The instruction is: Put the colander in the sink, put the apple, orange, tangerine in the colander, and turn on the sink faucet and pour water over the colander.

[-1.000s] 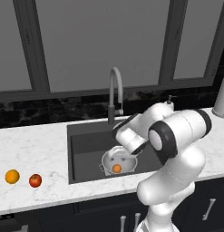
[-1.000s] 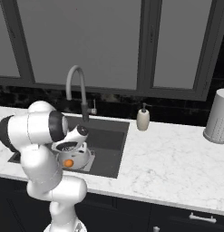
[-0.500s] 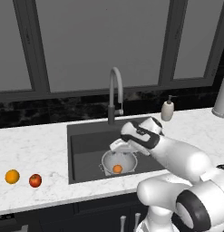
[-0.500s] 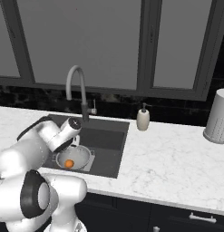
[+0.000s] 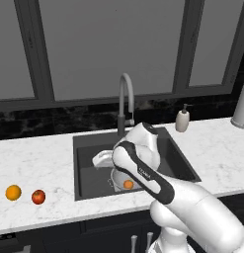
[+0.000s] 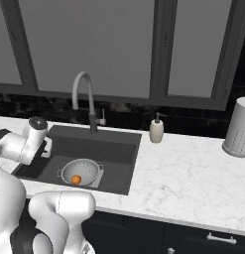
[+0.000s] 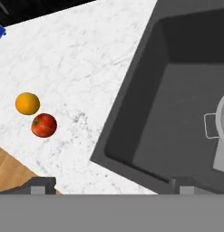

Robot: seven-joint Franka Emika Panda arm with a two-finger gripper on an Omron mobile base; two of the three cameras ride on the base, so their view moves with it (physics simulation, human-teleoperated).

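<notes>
From the left base view, the arm has swung left since a moment ago, its hand now over the sink's point(image 5: 89, 170) left part instead of above the colander point(image 5: 124, 181). That pale perforated bowl sits on the sink floor with the tangerine point(image 5: 128, 184) inside. The orange point(image 5: 13, 192) and apple point(image 5: 38, 196) lie close together on the desk point(image 5: 39, 163).

From the right, the colander point(image 6: 82, 171) holds the small orange fruit point(image 6: 76, 179), below the faucet point(image 6: 84, 99).

In the hand view, the fingers point(image 7: 111, 183) are spread wide, grasping nothing, above the sink's edge.
</notes>
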